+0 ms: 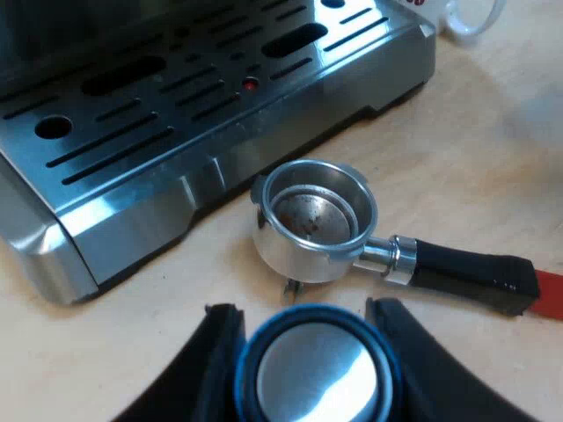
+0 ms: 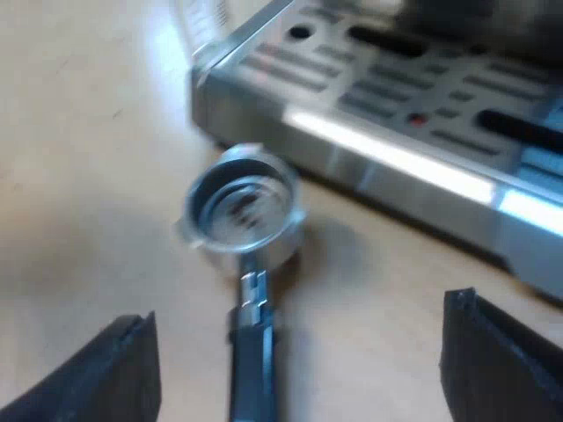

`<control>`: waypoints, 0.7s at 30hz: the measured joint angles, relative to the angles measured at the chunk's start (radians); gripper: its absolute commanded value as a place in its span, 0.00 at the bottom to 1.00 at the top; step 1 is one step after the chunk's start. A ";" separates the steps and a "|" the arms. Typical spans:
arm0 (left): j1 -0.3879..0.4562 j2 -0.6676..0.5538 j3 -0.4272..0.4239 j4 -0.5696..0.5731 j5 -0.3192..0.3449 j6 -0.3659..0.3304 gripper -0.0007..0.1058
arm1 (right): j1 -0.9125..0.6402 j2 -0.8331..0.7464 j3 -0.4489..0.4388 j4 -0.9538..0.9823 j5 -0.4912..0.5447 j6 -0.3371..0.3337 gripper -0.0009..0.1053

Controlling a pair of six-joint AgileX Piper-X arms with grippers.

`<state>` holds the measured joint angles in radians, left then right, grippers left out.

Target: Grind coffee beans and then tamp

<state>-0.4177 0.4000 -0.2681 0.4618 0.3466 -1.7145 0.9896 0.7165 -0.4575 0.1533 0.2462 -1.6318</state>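
Firstly, left wrist view, left gripper (image 1: 303,306) clamping one blue-rimmed steel-faced tamper (image 1: 317,374), one steel holder (image 1: 310,257) with dark red-tipped handle lying near one steel espresso machine (image 1: 176,114), one white mug (image 1: 466,19) far off, then right wrist view, right gripper (image 2: 301,308) spread wide, empty, over that holder.

**Quick look at the pincers on this two-arm rig**

Both arms end in plain black, nothing flashy. The left pincer (image 1: 303,308) has two chunky fingers (image 1: 215,360) with a matte finish. Their inner faces sweep in smooth curves, and each tip ends in a small squared-off step. A faint sheen runs along the upper edges where the light catches them.

The right pincer (image 2: 301,308) is the same flat black, but its fingers (image 2: 119,374) read more like blunt wedges. Each has a sloping top face, a sharp corner at the tip and a straight inner side. The edges look a bit rough, kinda rubbery, though I can't tell the material.
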 measured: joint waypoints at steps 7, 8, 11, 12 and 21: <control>-0.001 0.000 -0.018 0.008 0.011 0.000 0.05 | -0.044 0.000 0.012 -0.017 -0.044 0.001 0.64; -0.001 0.000 -0.038 0.008 0.016 0.000 0.05 | -0.044 0.000 0.022 -0.020 -0.044 0.001 0.64; -0.001 0.000 -0.095 0.008 0.019 0.000 0.05 | -0.044 0.000 0.056 -0.078 -0.033 0.015 0.64; -0.001 0.000 -0.118 0.005 0.019 0.000 0.05 | -0.044 0.000 0.074 -0.118 -0.033 0.015 0.64; -0.001 0.014 -0.179 0.004 0.024 0.006 0.05 | -0.044 0.000 0.146 -0.225 -0.103 0.016 0.64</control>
<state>-0.4187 0.4144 -0.4473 0.4658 0.3702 -1.7090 0.9459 0.7165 -0.3116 -0.0720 0.1434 -1.6157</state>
